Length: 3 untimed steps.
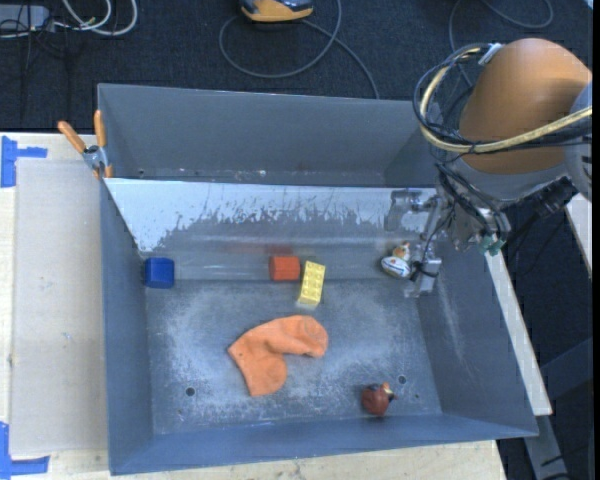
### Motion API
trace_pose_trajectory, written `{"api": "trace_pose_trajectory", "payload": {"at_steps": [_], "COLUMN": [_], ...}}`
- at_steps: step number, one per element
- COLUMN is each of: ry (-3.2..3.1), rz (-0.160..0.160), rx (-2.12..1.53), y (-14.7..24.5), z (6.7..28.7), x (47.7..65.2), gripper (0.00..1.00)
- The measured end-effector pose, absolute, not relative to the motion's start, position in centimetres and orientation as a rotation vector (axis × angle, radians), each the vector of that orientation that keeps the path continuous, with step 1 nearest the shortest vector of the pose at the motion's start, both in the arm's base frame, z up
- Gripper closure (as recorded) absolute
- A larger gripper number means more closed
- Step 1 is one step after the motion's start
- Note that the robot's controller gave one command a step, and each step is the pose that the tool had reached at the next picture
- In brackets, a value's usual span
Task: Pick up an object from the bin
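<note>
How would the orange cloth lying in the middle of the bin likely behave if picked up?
The orange cloth lies folded and rumpled, so it probably hangs limp when lifted. It looks thin, so likely light. A push would probably bunch it, not roll it.

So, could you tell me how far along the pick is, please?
Nothing looks lifted out yet. In hand: the jaws are low in the bin's right rear corner, beside a small pale thing; a grip isn't discernible. Left: gripping and raising one thing. The orange cloth, yellow brick and blue block lie untouched.
</note>
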<state>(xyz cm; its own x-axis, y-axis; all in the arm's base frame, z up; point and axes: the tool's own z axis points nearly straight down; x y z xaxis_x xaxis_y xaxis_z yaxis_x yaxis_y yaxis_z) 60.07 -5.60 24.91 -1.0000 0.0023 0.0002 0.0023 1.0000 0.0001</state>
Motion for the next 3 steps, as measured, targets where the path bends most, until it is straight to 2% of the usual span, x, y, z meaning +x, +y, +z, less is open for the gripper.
{"api": "trace_pose_trajectory", "payload": {"at_steps": [1, 2, 3], "ry": [-3.139, -3.137, -3.141], "rz": [0.0, -0.004, 0.001], "rx": [0.107, -0.009, 0.065], "y": [-1.6, 0.0, 2.3], "z": [20.5, 17.3, 13.8], "x": [61.2, 59.6, 60.1], "gripper": [0.0, 0.0, 0.0]}}
